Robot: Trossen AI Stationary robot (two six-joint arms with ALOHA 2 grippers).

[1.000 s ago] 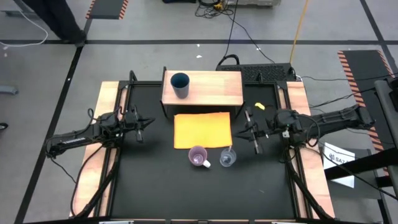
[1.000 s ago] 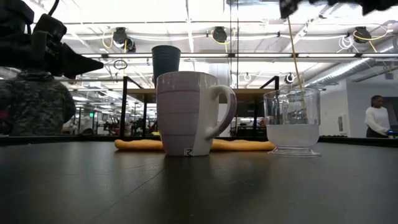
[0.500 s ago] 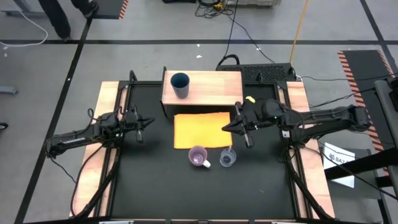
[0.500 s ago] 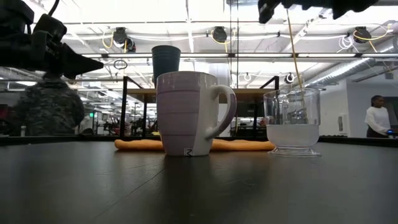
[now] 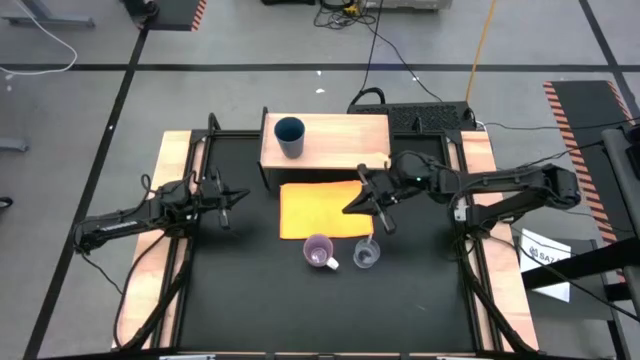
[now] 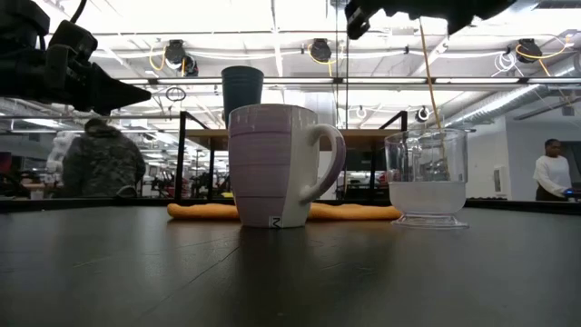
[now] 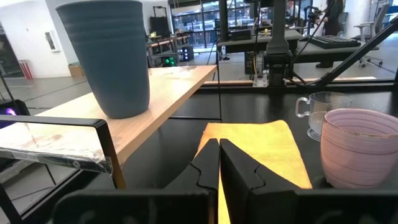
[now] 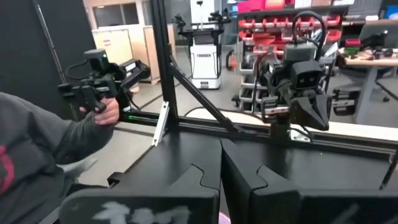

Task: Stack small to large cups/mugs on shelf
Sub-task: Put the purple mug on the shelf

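The dark blue tumbler (image 5: 289,136) stands upright on the left part of the wooden shelf (image 5: 345,140). It also shows in the left wrist view (image 7: 112,59). The lilac mug (image 5: 319,251) and the clear cup (image 5: 366,254) stand side by side on the black table, near of the orange sheet (image 5: 320,210). My right gripper (image 5: 349,207) is shut and empty. It hovers high over the sheet's right edge, far of the clear cup. My left gripper (image 5: 240,196) is shut and empty, at the table's left, left of the sheet.
The orange sheet lies flat between the shelf and the two cups. Dark frame rails run along both table sides. A black box (image 5: 425,118) with cables sits right of the shelf. A person's hand (image 8: 102,109) shows in the room beyond.
My right gripper has gone toward the table's left edge, from beside the right rail to over the orange sheet's right edge. Its fingers have turned to slant toward the near left. The cups have stayed in place. A person has walked in the room behind.
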